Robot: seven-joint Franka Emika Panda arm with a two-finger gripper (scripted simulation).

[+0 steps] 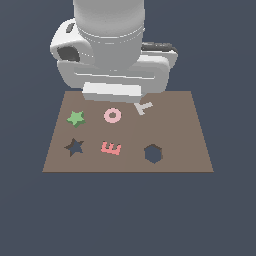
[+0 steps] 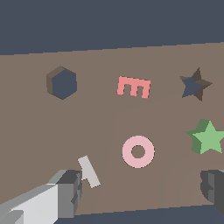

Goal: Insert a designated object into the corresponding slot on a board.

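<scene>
Gripper [image 2: 140, 190]: fingers spread wide apart, holding nothing; one light grey finger [image 2: 65, 192] shows at one edge of the wrist view, the dark tip of the other at the opposite edge, with bare board between them. In the exterior view the arm's white body hides the fingers themselves.
Contact: neither finger touches a piece, as far as the wrist view shows; the grey T lies just beside the lighter finger (whether they meet I cannot tell).
Green star [image 1: 76, 118]: lies flat on the board, near the edge on the exterior view's left, outside the span of the fingers and untouched.
Star slot [image 1: 74, 147]: dark five-pointed cutout, unfilled, just beside the green star on the side nearer the exterior camera.
Board [image 1: 180, 130]: flat brown rectangle on a dark blue-grey ground, carrying all the pieces and both cutouts.
Pink O [image 1: 113, 115]: ring lying flat near the board's middle, between the green star and the grey T; in the wrist view it sits between the two fingers, clear of both.
Pink E [image 1: 111, 148]: flat on the board, between the star slot and the hexagonal cutout.
Grey T [image 1: 143, 107]: small, tilted, partly under the arm's body in the exterior view.
Hexagonal cutout [image 1: 153, 153]: dark, unfilled, towards the exterior view's right.
</scene>
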